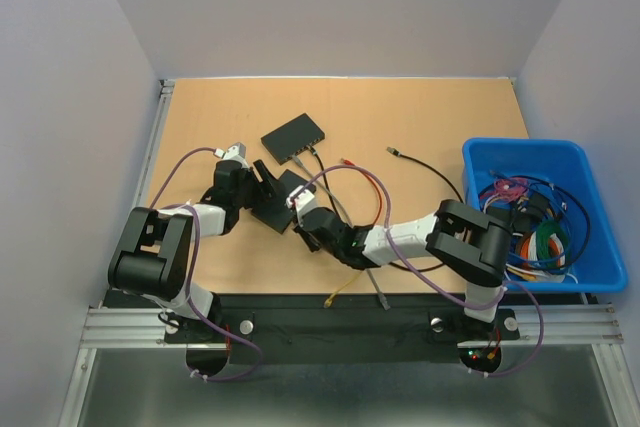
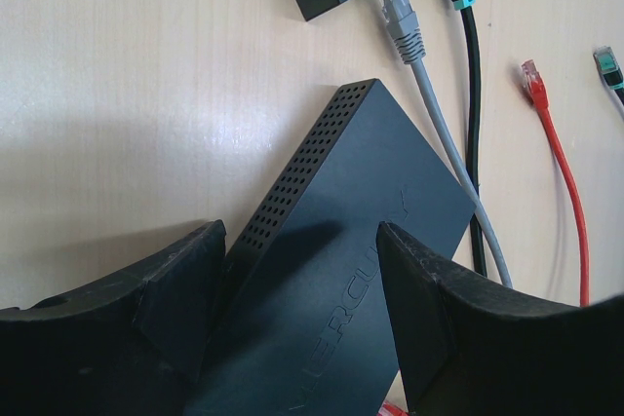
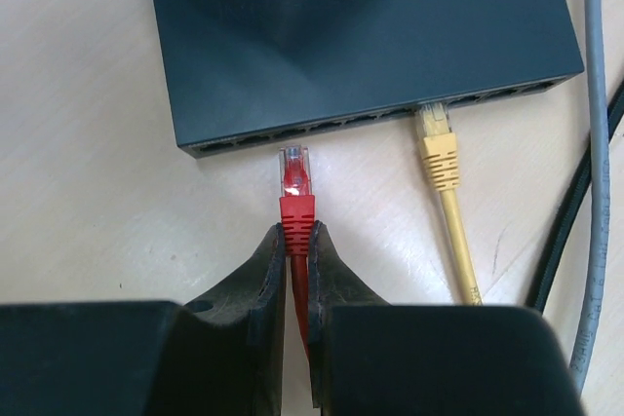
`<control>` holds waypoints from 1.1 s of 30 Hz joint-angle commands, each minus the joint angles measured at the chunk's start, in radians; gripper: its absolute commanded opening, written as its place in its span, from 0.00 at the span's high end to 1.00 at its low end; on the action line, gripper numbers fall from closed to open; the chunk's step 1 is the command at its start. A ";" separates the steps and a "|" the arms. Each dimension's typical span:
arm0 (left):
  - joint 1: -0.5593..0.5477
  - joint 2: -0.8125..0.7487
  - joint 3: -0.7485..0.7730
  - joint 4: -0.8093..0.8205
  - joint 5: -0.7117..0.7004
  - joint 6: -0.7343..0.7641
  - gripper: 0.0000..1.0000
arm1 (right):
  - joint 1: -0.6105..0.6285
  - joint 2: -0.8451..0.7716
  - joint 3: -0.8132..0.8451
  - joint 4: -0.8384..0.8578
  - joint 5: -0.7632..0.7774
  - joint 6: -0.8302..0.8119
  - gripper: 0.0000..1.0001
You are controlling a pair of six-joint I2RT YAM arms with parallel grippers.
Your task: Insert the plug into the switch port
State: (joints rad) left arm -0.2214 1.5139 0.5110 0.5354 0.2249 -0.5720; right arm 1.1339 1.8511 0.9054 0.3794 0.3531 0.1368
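my right gripper (image 3: 295, 233) pinches the red plug (image 3: 295, 177), tip just short of the switch (image 3: 361, 36) at 12 o'clock; misaligned, it could jam or shove the switch. my left gripper (image 2: 300, 241) straddles it, clamping unclear.

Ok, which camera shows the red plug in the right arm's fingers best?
Right wrist: the red plug sits mid-frame, pinched between the right fingers, tip just short of the switch ports. The top view buries it among the arms; left wrist shows only a possible red sliver.
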 commanded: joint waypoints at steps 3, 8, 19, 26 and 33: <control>-0.009 0.015 0.011 -0.022 0.010 0.015 0.25 | 0.009 0.013 0.066 0.062 0.044 -0.003 1.00; -0.009 0.014 0.009 -0.022 0.013 0.014 0.25 | 0.007 0.022 0.090 0.059 0.052 -0.014 0.99; -0.009 0.017 0.009 -0.022 0.018 0.014 0.25 | 0.007 0.063 0.119 0.058 0.056 -0.005 1.00; -0.009 0.023 0.003 -0.020 0.039 0.004 0.25 | 0.007 0.079 0.127 0.088 0.087 -0.006 0.99; -0.010 0.043 0.003 -0.020 0.048 -0.003 0.25 | 0.007 0.059 0.109 0.163 0.073 -0.039 0.99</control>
State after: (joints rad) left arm -0.2153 1.5269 0.5110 0.5625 0.2024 -0.5571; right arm 1.1408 1.9186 0.9848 0.3809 0.4175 0.1246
